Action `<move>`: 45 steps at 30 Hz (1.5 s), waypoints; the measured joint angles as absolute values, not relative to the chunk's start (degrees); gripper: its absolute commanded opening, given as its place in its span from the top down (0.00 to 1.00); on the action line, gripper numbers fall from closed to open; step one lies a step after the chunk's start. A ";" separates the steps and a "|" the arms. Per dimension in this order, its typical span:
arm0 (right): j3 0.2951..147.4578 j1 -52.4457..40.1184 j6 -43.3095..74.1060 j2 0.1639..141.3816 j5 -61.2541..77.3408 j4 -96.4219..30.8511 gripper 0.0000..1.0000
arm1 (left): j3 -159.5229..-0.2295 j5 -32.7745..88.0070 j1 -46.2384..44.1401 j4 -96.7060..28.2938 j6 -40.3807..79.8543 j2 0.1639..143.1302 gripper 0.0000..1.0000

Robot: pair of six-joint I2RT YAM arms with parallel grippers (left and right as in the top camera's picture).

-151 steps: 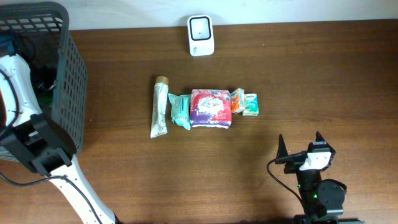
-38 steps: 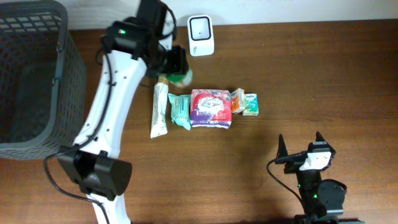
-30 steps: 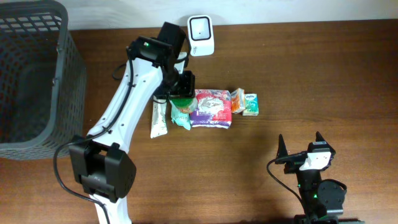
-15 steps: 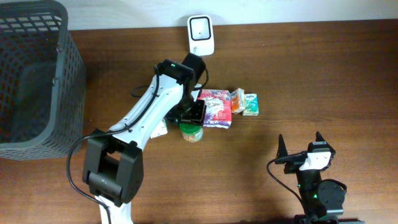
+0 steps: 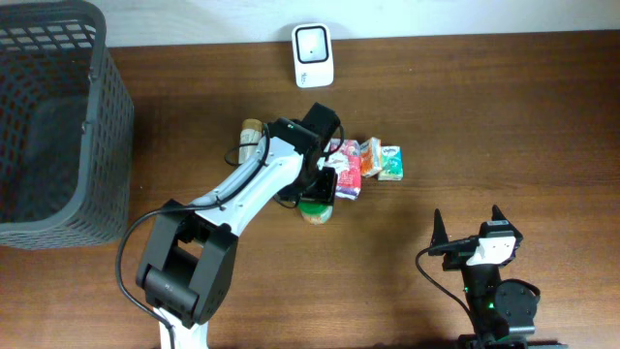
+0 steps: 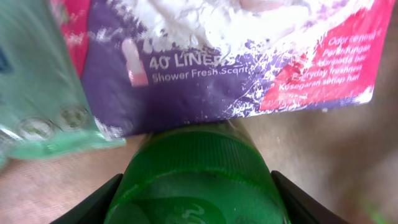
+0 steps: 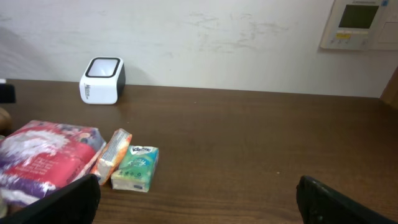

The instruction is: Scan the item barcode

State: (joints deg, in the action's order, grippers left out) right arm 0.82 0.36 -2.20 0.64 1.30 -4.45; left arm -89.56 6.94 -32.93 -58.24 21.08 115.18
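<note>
My left gripper [image 5: 317, 194] is shut on the item, a jar with a green ribbed lid [image 5: 315, 207], and holds it low over the table just in front of the row of packs. In the left wrist view the green lid [image 6: 198, 168] fills the bottom, with a black finger [image 6: 93, 202] on each side. The white barcode scanner [image 5: 313, 55] stands at the table's back edge, well apart from the jar. My right gripper [image 5: 468, 225] rests open at the front right, nothing between its fingers [image 7: 74, 199].
A row lies mid-table: a tube [image 5: 250, 129], a red and purple pack [image 5: 347, 173], an orange pack [image 5: 370, 157] and a green tissue pack [image 5: 389, 163]. A teal pack [image 6: 31, 93] shows beside the jar. A dark mesh basket [image 5: 58, 116] stands at the left.
The left arm came out of the basket with the green-lidded jar, passed near the scanner, then swung forward and right over the row to the packs' front side. The right arm stayed still.
</note>
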 measured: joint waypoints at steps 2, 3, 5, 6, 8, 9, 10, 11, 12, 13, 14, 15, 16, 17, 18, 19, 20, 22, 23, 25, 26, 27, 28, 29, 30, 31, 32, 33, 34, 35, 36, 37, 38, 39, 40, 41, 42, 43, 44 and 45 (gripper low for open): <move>0.82 0.36 -2.22 0.64 1.30 -4.45 0.01 | -89.45 4.10 -32.95 -55.77 21.08 115.18 0.35; 0.82 0.36 -2.22 0.64 1.30 -4.45 0.01 | -89.36 2.85 -32.93 -54.46 21.10 115.18 0.34; 0.82 0.36 -2.22 0.64 1.32 -4.45 0.01 | -89.06 0.62 -32.73 -51.66 21.15 115.18 0.33; 0.82 0.36 -2.20 0.64 1.30 -4.45 0.01 | -88.97 0.32 -32.58 -50.74 21.21 115.18 0.32; 0.82 0.36 -2.20 0.64 1.30 -4.45 0.01 | -88.79 -0.34 -31.83 -49.41 21.28 115.18 0.28; 0.82 0.36 -2.17 0.64 1.30 -4.45 0.01 | -88.79 -0.49 -31.59 -49.43 21.30 115.18 0.24; 0.82 0.36 -2.20 0.64 1.30 -4.45 0.01 | -88.79 -0.54 -31.29 -49.36 21.47 115.18 0.22; 0.82 0.36 -2.22 0.64 1.30 -4.45 0.01 | -88.79 -0.62 -31.20 -49.34 21.54 115.18 0.20; 0.82 0.36 -2.20 0.64 1.30 -4.45 0.01 | -88.79 -0.71 -31.20 -49.34 21.65 115.18 0.18; 0.82 0.36 -2.22 0.64 1.30 -4.45 0.01 | -88.79 -0.71 -31.20 -49.41 21.69 115.18 0.12; 0.82 0.36 -2.17 0.64 1.30 -4.45 0.01 | -88.79 -0.71 -31.20 -49.52 21.71 115.18 0.09; 0.82 0.36 -2.17 0.64 1.30 -4.45 0.01 | -88.82 -0.73 -31.20 -49.84 21.82 115.18 0.03; 0.82 0.36 -2.22 0.64 1.30 -4.45 0.01 | -88.84 -0.69 -31.20 -50.15 22.02 115.09 0.02; 0.82 0.36 -2.20 0.64 1.30 -4.45 0.01 | -89.06 -0.58 -31.20 -51.03 22.04 114.96 0.00; 0.82 0.36 -2.20 0.64 1.30 -4.45 0.01 | -89.58 -0.27 -31.20 -51.59 22.00 114.89 0.00; 0.82 0.36 -2.17 0.64 1.30 -4.45 0.01 | -90.76 0.51 -31.20 -52.56 22.11 114.85 0.01; 0.82 0.36 -2.20 0.64 1.30 -4.45 0.01 | -92.49 1.50 -31.16 -53.34 22.09 114.61 0.01; 0.82 0.36 -2.20 0.64 1.30 -4.45 0.01 | -95.48 2.74 -31.03 -55.11 22.09 113.43 0.01; 0.82 0.36 -2.20 0.64 1.30 -4.45 0.01 | -98.89 3.31 -30.87 -56.77 22.02 111.79 0.01; 0.82 0.36 -2.22 0.64 1.30 -4.45 0.01 | -103.44 3.62 -30.52 -59.88 21.32 109.23 0.01; 0.82 0.36 -2.20 0.64 1.30 -4.45 0.01 | -106.24 3.16 -30.04 -61.52 20.73 107.07 0.01; 0.82 0.36 -2.20 0.64 1.30 -4.45 0.01 | -108.60 2.15 -29.10 -62.92 20.43 104.40 0.01; 0.82 0.36 -2.22 0.62 1.30 -4.45 0.01 | -109.80 1.50 -28.08 -63.79 20.34 102.43 0.01; 0.82 0.36 -2.20 0.64 1.30 -4.45 0.01 | -110.48 0.89 -26.17 -65.30 20.16 100.25 0.01; 0.82 0.36 -2.20 0.64 1.30 -4.45 0.01 | -110.59 0.54 -23.68 -66.78 20.10 98.41 0.01; 0.82 0.36 -2.17 0.64 1.30 -4.45 0.01 | -110.74 0.12 -20.16 -68.10 20.12 96.95 0.01; 0.82 0.36 -2.17 0.64 1.30 -4.45 0.01 | -110.91 -0.32 -17.04 -69.69 20.08 96.29 0.01; 0.82 0.36 -2.20 0.64 1.30 -4.45 0.01 | -110.93 -0.73 -13.89 -71.42 19.97 96.18 0.01; 0.82 0.36 -2.17 0.64 1.30 -4.45 0.01 | -110.87 -0.91 -11.40 -72.88 19.97 96.23 0.01; 0.82 0.36 -2.17 0.64 1.30 -4.45 0.01 | -110.78 -1.10 -9.61 -73.34 19.97 96.23 0.01; 0.82 0.36 -2.17 0.64 1.30 -4.45 0.01 | -110.76 -1.10 -9.32 -73.58 19.97 96.23 0.01; 0.82 0.36 -2.20 0.64 1.30 -4.45 0.01 | -110.39 -1.13 -8.93 -73.82 19.97 96.23 0.01; 0.82 0.36 -2.15 0.64 1.30 -4.45 0.02 | -109.78 -1.32 -8.80 -73.95 19.97 96.23 0.01; 0.82 0.36 -2.20 0.64 1.30 -4.45 0.01 | -109.49 -2.24 -8.80 -74.00 19.97 96.23 0.01; 0.82 0.36 -2.20 0.64 1.30 -4.45 0.01 | -109.49 -3.53 -8.86 -74.04 19.94 96.23 0.01; 0.82 0.36 -2.20 0.64 1.30 -4.45 0.01 | -109.49 -4.99 -8.80 -74.08 19.94 96.23 0.01; 0.82 0.36 -2.20 0.64 1.30 -4.25 0.01 | -109.49 -5.78 -8.82 -74.15 19.97 96.23 0.01; 0.82 0.36 -2.17 0.64 1.34 -3.79 0.01 | -109.49 -6.48 -8.82 -74.15 19.97 96.23 0.01; 0.62 0.36 -1.96 0.75 2.52 -1.10 0.01 | -109.40 -7.09 -8.82 -74.11 19.97 96.23 0.01; 0.62 0.36 -0.64 0.73 6.46 3.16 0.01 | -109.27 -7.64 -8.82 -73.95 19.94 96.23 0.01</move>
